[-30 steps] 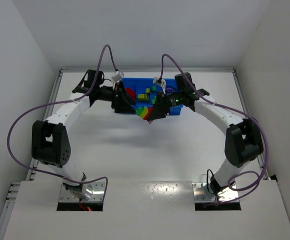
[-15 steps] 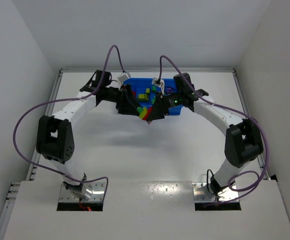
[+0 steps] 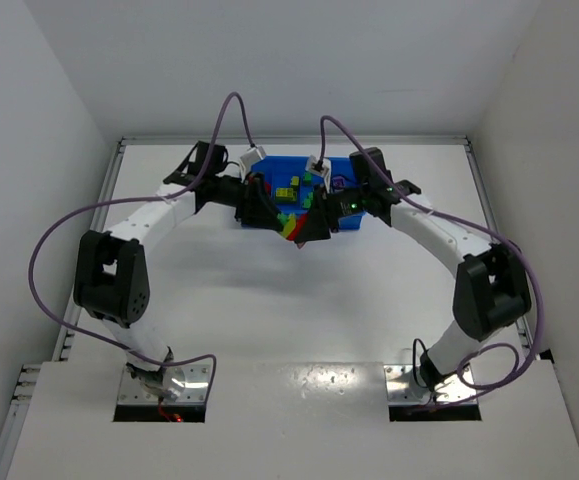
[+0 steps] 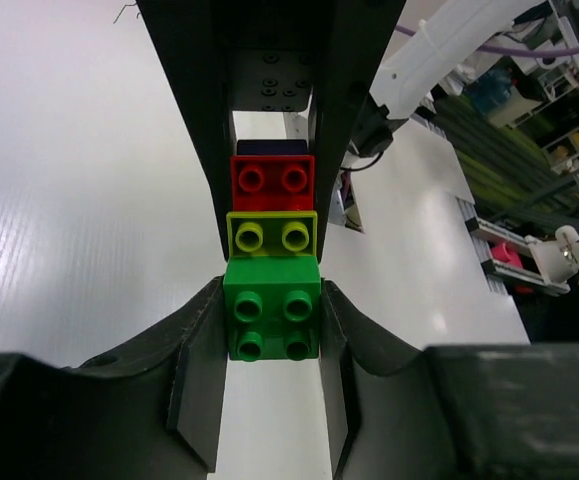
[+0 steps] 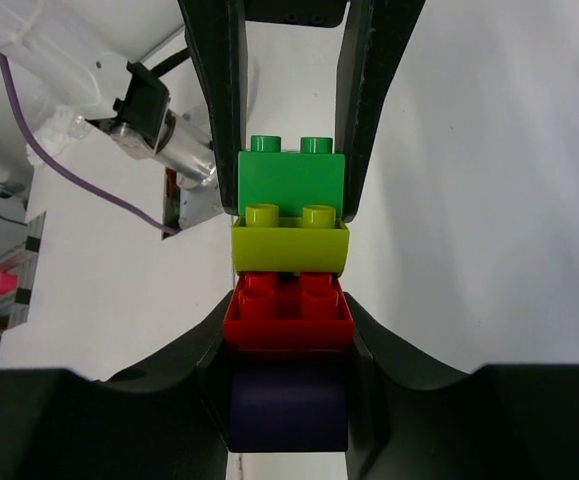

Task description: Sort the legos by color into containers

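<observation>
Left wrist view: left gripper (image 4: 272, 305) clamps green lego (image 4: 272, 325), right gripper (image 5: 289, 320) red lego (image 4: 272, 180) (purple lego (image 4: 272, 147) barely peeks behind).

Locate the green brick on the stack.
Left wrist view: the green brick is clamped in the left gripper, at the end of the stack beside its yellow brick; from above, the stack hangs at the blue tray's near edge.

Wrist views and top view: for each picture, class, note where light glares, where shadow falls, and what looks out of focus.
Top external: soft shadows on the white table, glare on the base plates. Left wrist: a glare patch on the table at left; green brick sharp, the room at right softer. Right wrist: table washed out at right; purple brick dark between the fingers.
</observation>
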You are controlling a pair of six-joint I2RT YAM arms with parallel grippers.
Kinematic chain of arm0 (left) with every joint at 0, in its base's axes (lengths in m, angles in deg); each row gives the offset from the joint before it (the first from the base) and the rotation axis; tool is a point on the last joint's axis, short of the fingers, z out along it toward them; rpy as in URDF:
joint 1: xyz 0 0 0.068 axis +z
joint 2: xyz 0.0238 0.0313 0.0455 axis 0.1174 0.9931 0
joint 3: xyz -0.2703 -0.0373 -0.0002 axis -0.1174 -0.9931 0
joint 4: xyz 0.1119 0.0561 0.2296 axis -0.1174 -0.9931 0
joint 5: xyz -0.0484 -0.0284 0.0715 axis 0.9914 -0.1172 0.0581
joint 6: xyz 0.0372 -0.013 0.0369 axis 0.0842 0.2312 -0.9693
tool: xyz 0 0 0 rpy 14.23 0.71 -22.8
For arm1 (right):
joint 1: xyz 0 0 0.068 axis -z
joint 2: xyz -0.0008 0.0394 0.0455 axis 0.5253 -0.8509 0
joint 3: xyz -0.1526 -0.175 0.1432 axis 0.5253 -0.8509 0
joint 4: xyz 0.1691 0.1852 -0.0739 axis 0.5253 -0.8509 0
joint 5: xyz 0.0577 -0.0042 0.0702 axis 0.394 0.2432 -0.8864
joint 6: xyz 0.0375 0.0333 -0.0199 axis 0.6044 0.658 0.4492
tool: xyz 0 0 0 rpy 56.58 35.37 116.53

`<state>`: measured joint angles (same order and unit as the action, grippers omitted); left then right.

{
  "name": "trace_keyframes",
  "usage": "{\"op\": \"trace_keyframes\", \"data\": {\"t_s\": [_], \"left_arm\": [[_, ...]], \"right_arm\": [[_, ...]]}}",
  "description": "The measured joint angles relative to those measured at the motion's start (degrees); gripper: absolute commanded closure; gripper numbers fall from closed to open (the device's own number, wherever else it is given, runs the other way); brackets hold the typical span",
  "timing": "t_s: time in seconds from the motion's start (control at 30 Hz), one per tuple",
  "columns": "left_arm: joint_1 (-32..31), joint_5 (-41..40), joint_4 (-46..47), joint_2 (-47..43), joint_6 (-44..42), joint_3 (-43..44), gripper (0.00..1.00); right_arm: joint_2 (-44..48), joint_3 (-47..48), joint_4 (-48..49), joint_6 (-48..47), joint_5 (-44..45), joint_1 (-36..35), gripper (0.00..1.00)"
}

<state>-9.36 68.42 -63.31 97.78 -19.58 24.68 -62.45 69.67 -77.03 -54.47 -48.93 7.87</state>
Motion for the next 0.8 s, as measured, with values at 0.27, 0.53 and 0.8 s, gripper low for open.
{"op": "trace_keyframes", "data": {"t_s": [0.27, 0.53, 0.8], "left_arm": [[0.22, -1.70, -0.96, 1.66, -0.83, 5.64, 0.90], [-0.11, -4.87, 0.00, 13.44, -0.79, 19.85, 0.90], [-4.20, -8.48, 0.02, 20.31, -0.81, 22.45, 0.90]], "right_arm": [[10.91, -12.74, -3.89, -5.49, 4.55, 3.08, 1.00], [21.07, -21.40, -7.37, -6.86, 9.66, 7.74, 1.00], [25.03, -21.66, -8.15, -7.26, 13.33, 10.12, 1.00]]}}
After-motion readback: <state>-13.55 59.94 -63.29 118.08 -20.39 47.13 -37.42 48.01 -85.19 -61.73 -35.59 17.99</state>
